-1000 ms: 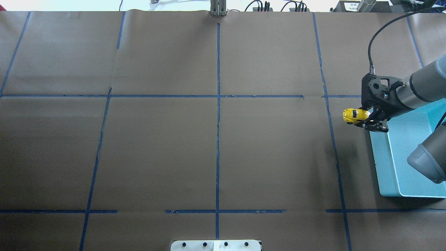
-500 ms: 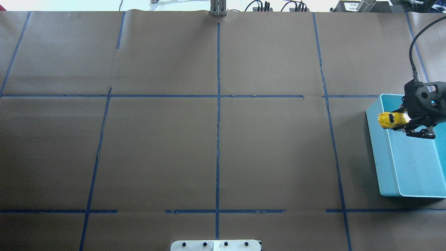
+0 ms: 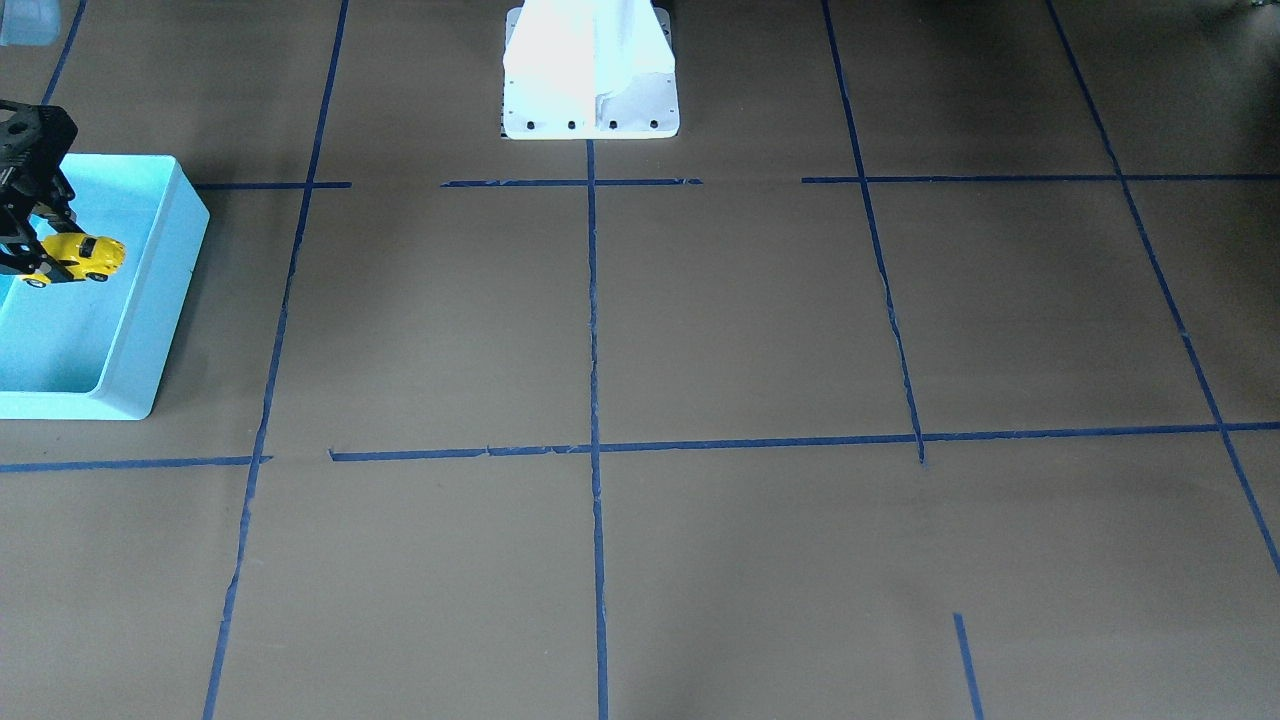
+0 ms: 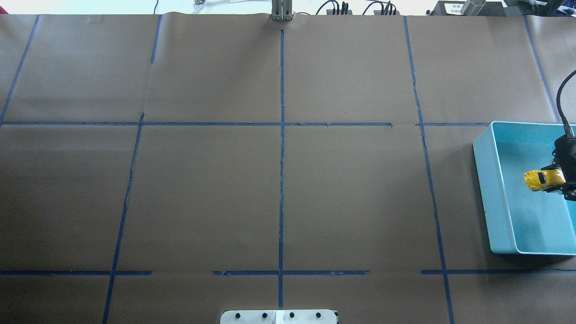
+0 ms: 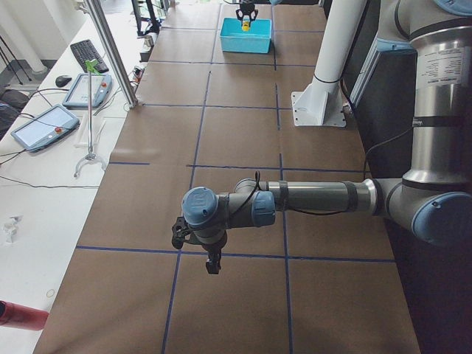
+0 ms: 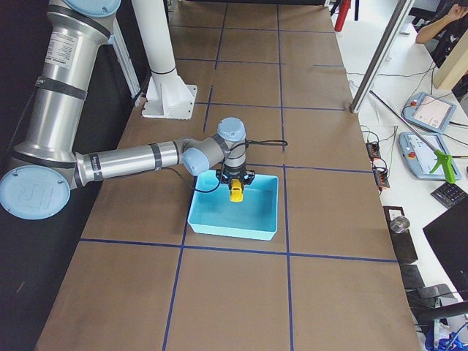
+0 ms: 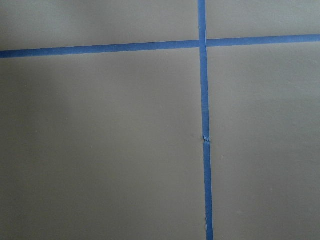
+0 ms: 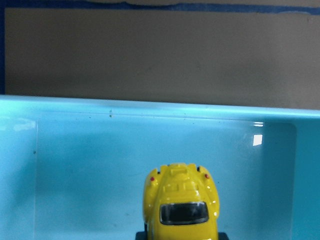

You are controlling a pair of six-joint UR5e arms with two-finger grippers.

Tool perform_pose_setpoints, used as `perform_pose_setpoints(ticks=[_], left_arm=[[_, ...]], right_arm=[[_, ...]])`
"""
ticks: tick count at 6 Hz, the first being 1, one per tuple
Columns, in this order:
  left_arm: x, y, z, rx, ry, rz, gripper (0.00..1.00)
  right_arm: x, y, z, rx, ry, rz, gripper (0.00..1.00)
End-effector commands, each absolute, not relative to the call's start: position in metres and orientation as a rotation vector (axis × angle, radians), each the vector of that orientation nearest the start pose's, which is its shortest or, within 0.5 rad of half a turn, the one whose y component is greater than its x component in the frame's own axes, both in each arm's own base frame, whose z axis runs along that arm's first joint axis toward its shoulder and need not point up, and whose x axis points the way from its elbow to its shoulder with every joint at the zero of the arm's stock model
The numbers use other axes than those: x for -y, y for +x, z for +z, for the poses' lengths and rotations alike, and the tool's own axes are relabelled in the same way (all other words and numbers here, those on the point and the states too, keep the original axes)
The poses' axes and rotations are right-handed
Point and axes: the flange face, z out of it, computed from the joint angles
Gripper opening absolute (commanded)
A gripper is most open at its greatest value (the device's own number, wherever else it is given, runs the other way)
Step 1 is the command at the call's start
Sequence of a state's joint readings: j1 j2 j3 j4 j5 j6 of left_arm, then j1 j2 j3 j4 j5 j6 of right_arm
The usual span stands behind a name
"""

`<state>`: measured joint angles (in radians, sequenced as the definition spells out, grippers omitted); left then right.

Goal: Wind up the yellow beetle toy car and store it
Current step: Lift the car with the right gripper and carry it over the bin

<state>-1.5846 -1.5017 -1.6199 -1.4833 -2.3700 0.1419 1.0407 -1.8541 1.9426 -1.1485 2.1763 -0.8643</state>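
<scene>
The yellow beetle toy car (image 4: 541, 179) is gripped at its front by my right gripper (image 4: 562, 181), which is shut on it and holds it inside the rim of the turquoise bin (image 4: 485, 189), above the bin floor. The car also shows in the front view (image 3: 82, 257), the right exterior view (image 6: 236, 193) and the right wrist view (image 8: 182, 202), tail toward the bin wall (image 8: 150, 107). My left gripper (image 5: 211, 258) hangs well above bare table at the far end. It shows only in the left exterior view, so I cannot tell if it is open.
Brown paper with blue tape lines (image 4: 281, 148) covers the table. The robot's white base (image 3: 590, 70) stands at the table's near edge. The bin sits at the table's right end, near the edge of the overhead view.
My right gripper has carried the car rightward and toward the robot, from beside the bin's left wall to over the bin's inside.
</scene>
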Motion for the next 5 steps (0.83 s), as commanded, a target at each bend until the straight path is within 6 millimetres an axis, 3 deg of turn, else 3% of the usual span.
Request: perform_pose_setpoints(ticks=[1, 3, 5], left_arm=[[0.456, -0.068, 0.675, -0.804, -0.04, 0.078, 1.0], [0.457, -0.068, 0.675, -0.804, -0.04, 0.078, 1.0], [0.457, -0.068, 0.675, -0.804, -0.04, 0.078, 1.0]], right_arm=[[0.384, -0.139, 0.614, 0.555, 0.648, -1.486, 0.01], [0.38, -0.166, 0.62, 0.581, 0.61, -1.502, 0.02], [0.381, -0.175, 0.62, 0.585, 0.608, -1.515, 0.08]])
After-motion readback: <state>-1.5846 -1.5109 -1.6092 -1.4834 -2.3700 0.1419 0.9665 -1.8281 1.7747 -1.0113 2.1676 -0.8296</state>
